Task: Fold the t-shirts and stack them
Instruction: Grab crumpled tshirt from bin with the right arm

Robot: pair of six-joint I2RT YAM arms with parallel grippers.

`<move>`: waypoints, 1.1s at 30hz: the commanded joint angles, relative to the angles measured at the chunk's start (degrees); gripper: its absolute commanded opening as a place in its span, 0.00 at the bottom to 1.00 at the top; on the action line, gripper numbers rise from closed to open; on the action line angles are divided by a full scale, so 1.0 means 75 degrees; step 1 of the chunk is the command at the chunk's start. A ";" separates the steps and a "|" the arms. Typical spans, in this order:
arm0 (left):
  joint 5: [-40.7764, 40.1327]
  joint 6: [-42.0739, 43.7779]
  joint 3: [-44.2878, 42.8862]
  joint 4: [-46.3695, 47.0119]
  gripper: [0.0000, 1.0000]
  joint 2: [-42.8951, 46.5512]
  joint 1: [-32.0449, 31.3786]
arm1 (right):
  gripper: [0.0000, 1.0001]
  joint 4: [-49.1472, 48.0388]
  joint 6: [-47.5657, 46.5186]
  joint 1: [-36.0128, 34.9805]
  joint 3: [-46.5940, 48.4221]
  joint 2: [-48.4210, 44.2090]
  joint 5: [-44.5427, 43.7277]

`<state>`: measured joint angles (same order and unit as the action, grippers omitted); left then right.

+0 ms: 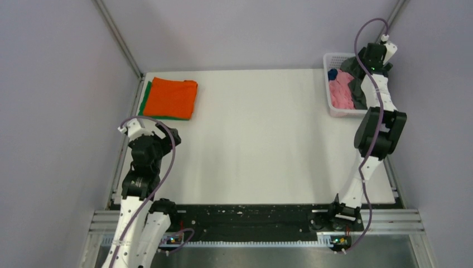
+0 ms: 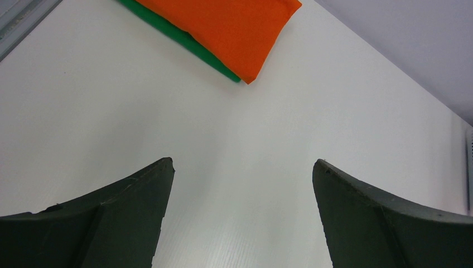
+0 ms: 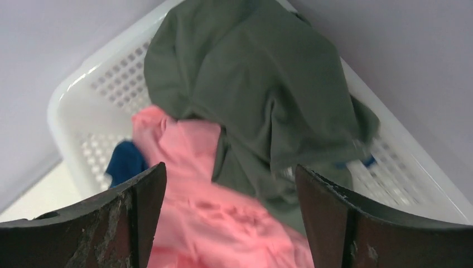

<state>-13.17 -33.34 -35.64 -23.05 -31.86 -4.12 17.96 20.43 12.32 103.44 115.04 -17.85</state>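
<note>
Orange cloth first: the orange t-shirt (image 1: 170, 97) lies folded on top of the green t-shirt (image 2: 184, 41), stacked at the far left corner of the worktop (image 1: 262, 139). The left pincer (image 2: 242, 163) hangs released, fingers spread wide, over bare worktop near that stack but apart from it. At the far right we see the white basket (image 3: 111, 78), where the olive-grey t-shirt (image 3: 262, 95) drapes over the pink t-shirt (image 3: 189, 212), with a navy t-shirt (image 3: 125, 162) mostly buried beside them. The right pincer (image 3: 230, 170) hovers above the basket, also released; whether it touches cloth we cannot tell.
</note>
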 commanded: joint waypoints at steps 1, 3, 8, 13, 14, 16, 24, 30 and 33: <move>-0.0097 0.0051 -0.0260 0.0131 0.99 -0.0086 0.0008 | 0.83 0.0217 0.0044 0.0268 0.1861 0.1600 0.0412; -0.0155 0.0063 -0.0283 0.0116 0.99 -0.0114 -0.0001 | 0.79 0.0365 -0.0131 0.0276 0.2615 0.2302 0.0588; -0.0171 0.0072 -0.0375 0.0029 0.99 -0.0138 -0.0004 | 0.56 0.0814 -0.0315 0.0329 0.3839 0.3373 0.0160; -0.0149 0.0066 -0.0392 0.0002 0.99 -0.0100 0.0000 | 0.12 0.0730 -0.0155 0.0415 0.3953 0.3039 0.0294; -0.0124 0.0063 -0.0403 -0.0010 0.99 -0.0093 -0.0001 | 0.10 0.0655 -0.0203 0.0419 0.3993 0.2865 0.0358; -0.0065 0.0053 -0.0425 -0.0049 0.99 -0.0064 -0.0001 | 0.08 0.0529 -0.0246 0.0413 0.4167 0.2466 0.0573; 0.0087 -0.0007 -0.0318 0.0010 0.99 0.0263 -0.0001 | 0.06 -0.0070 -0.0317 0.0401 0.4532 0.0408 0.1851; 0.0411 0.0001 -0.0139 0.0228 0.99 0.0512 -0.0001 | 0.00 -0.0732 0.0319 0.0182 0.3642 -0.1143 0.4181; 0.0526 -0.0002 -0.0165 0.0268 0.99 0.0541 -0.0001 | 0.00 -0.0594 0.0052 -0.0460 0.3357 -0.1699 0.5209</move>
<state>-11.31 -33.32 -36.51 -23.99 -28.47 -4.12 16.80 20.91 14.11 131.13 108.31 6.98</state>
